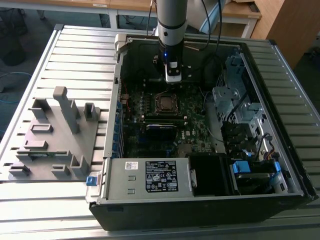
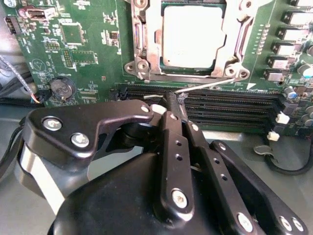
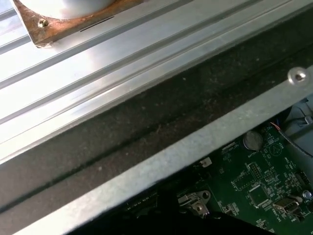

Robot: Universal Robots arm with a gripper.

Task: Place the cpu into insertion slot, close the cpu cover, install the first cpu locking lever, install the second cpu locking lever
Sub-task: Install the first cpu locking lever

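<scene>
We see an open computer case (image 1: 200,217) lying on the slatted bench (image 1: 75,50). A grey plastic fixture (image 1: 55,135) stands on the bench at the exterior view's left. The arm (image 1: 171,20) reaches down into the case. Its jaws hang near the socket (image 1: 165,102) on the green board (image 1: 197,125), on the side farther from the camera.

In the second wrist view the chip (image 2: 193,36) sits in the socket, and the cover (image 2: 150,44) lies flat around it. A thin silvery lever (image 2: 215,84) runs from the socket's corner to the tips of the jaws, passing over the long black memory slots (image 2: 234,105). The jaws are clenched together with the lever's end right at their tips. We cannot tell whether they pinch it. A coin battery (image 2: 62,89) sits on the board well to one side.

In the first wrist view we see the bench slats, the case's metal edge (image 3: 195,142) and a corner of the board with the coin battery.
</scene>
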